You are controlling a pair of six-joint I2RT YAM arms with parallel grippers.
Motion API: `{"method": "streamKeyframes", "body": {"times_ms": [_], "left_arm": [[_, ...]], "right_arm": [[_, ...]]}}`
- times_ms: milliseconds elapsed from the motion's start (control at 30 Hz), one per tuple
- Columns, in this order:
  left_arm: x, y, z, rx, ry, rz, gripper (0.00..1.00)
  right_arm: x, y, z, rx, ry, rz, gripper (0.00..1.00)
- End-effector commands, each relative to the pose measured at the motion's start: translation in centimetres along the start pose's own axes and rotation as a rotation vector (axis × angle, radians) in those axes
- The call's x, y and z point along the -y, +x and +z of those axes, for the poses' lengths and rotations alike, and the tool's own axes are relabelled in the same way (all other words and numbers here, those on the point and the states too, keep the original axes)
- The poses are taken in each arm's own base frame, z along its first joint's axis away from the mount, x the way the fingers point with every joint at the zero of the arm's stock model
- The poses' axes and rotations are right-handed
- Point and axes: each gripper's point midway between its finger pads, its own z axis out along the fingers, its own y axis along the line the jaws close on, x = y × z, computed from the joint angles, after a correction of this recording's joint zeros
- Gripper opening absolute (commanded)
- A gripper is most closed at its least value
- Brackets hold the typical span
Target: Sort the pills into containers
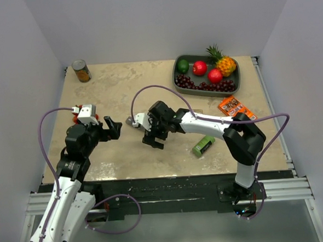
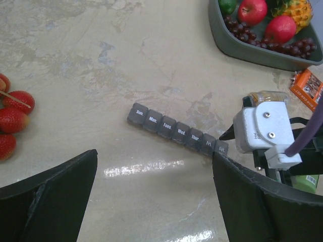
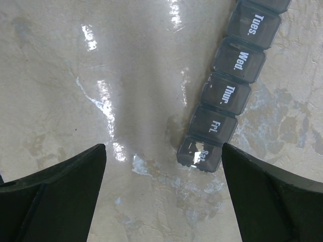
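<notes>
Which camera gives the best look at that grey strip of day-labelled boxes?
The left wrist view: the whole pill organiser lies in it, Sun to Sat readable. The right wrist view is closer but cuts it off past Tues. From the top I cannot make it out.

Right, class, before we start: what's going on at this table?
Nothing is being held yet. The right arm's fingers hang open just above the Saturday end of the grey weekly pill box, whose lids look shut. The left arm's fingers are open too, pointed toward the box.
</notes>
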Motion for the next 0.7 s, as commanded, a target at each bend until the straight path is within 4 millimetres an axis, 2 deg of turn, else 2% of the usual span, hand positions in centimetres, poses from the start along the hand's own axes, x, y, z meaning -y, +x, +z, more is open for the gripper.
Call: {"method": "streamKeyframes", "body": {"times_ms": [0, 200, 433, 667], "left_arm": [[0.2, -0.8, -0.2, 0.036, 0.004, 0.016, 0.99], [0.2, -0.7, -0.2, 0.034, 0.007, 0.014, 0.99], [0.2, -0.9, -0.3, 0.042, 0.004, 0.015, 0.99], [0.0, -1.2, -0.6, 0.059, -0.005, 0.015, 0.99]], "right_arm": [[1.4, -2.0, 0.0, 0.022, 0.075, 0.001, 0.99], [3.4, -2.2, 0.8, -0.004, 0.163, 0.031, 0.99], [3.9, -1.5, 2.8, -0.051, 0.165, 0.059, 0.97], [4.7, -0.6, 3.8, -0.072, 0.154, 0.113, 0.93]]}}
